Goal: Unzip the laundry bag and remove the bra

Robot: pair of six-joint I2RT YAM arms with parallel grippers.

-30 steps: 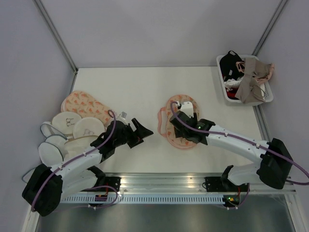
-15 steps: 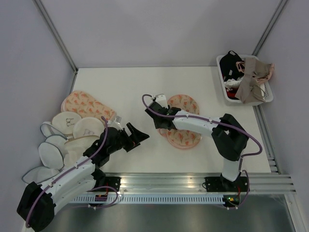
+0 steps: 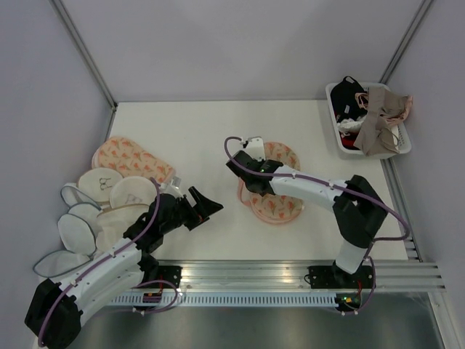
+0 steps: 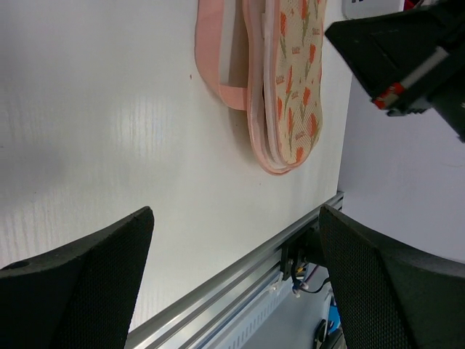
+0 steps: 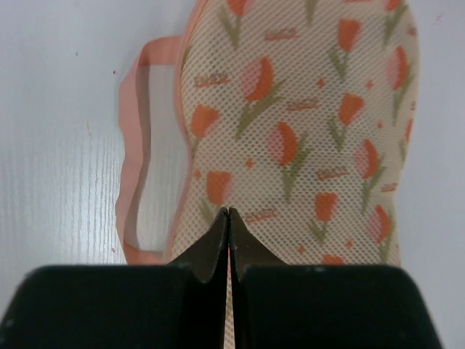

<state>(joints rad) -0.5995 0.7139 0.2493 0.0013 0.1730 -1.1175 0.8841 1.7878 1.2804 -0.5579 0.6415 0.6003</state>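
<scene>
Top external view: the peach, tulip-printed two-lobed fabric laundry bag [image 3: 280, 206] lies flat at centre frame on the white table [image 3: 196, 127]. The right gripper [image 3: 251, 183] is over the bag's left edge. The left gripper [image 3: 205, 206] hangs apart from the bag at lower left, fingers spread. Left wrist view: the left gripper [image 4: 232, 283] is open and empty, and the bag [image 4: 290, 87] is at upper centre with its pink edge trim [image 4: 218, 65] looping left. Right wrist view: the right gripper [image 5: 229, 218] has its fingers pressed together, tips above the bag's [image 5: 305, 131] mesh beside the trim [image 5: 138, 182]. No zip pull shows between them. The pink bra is not visible, presumably inside. Judgement: the unzipping step is in hand and the bag looks shut. Next, the zip pull must be found and gripped while the left gripper steadies the bag.
</scene>
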